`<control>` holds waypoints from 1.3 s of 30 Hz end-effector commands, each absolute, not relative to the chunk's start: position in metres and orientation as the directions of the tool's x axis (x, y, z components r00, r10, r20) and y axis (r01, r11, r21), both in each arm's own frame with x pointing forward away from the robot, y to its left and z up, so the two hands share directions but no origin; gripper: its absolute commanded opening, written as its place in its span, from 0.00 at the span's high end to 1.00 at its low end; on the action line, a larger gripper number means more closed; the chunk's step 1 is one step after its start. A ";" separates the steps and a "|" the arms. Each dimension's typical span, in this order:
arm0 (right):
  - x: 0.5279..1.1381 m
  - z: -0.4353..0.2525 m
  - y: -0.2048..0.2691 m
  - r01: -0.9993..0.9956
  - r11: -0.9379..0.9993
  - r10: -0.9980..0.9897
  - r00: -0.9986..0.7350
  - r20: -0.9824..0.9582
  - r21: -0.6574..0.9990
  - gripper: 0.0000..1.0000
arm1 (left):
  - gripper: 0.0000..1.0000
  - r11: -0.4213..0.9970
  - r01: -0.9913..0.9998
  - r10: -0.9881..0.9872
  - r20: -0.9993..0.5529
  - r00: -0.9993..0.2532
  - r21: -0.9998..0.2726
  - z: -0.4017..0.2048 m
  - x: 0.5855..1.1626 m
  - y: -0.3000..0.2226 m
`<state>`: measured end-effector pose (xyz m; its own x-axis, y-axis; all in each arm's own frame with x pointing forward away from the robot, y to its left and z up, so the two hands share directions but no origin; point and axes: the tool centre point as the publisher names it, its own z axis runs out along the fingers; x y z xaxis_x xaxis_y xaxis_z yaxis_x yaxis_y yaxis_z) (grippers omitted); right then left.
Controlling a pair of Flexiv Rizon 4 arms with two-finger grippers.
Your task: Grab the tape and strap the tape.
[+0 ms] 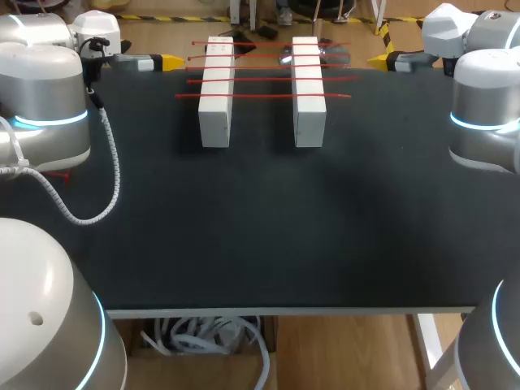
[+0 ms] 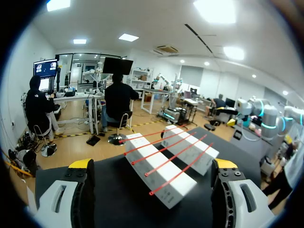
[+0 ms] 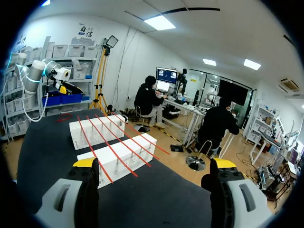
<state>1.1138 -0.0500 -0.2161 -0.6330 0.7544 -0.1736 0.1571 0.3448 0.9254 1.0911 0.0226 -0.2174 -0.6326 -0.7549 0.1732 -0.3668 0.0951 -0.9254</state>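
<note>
Two long white blocks (image 1: 216, 89) (image 1: 309, 89) lie side by side at the far middle of the black table (image 1: 268, 227). Several thin red tape strips (image 1: 264, 80) stretch across both of them. My left gripper (image 1: 169, 61) hovers open at the far left, level with the blocks. My right gripper (image 1: 380, 59) hovers open at the far right. From the left wrist, the blocks (image 2: 161, 183) and red strips (image 2: 167, 156) sit ahead of the open gripper (image 2: 153, 164). From the right wrist, the blocks (image 3: 118, 159) and strips (image 3: 107, 137) lie ahead of the open gripper (image 3: 154, 163), toward one finger. Nothing is held.
A white coiled cable (image 1: 106, 179) hangs from my left arm over the table's left part. A small red mark (image 1: 55, 173) lies at the left edge. My arm bases stand at the near corners.
</note>
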 end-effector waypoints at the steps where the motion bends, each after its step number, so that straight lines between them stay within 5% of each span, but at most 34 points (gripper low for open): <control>1: 1.114 -0.216 -0.050 0.157 0.345 0.754 -0.633 -0.174 0.925 0.00 | 0.00 0.095 -0.367 -0.755 0.173 -0.633 -0.925 -0.217 1.091 0.023; 21: 1.114 -0.216 -0.050 0.157 0.345 0.754 -0.633 -0.174 0.925 0.00 | 0.00 0.146 -0.301 -0.722 0.107 -0.683 -0.942 -0.217 1.096 0.031; 39: 1.114 -0.216 -0.050 0.157 0.345 0.754 -0.633 -0.174 0.925 0.00 | 0.00 0.305 -0.004 -0.279 -0.085 -0.956 -0.952 -0.236 1.072 0.016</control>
<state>1.1138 -0.0500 -0.2161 -0.6331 0.7544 -0.1736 0.1571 0.3448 0.9254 1.0667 0.0116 -0.2305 -0.9148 -0.3908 -0.1023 -0.0330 0.3246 -0.9453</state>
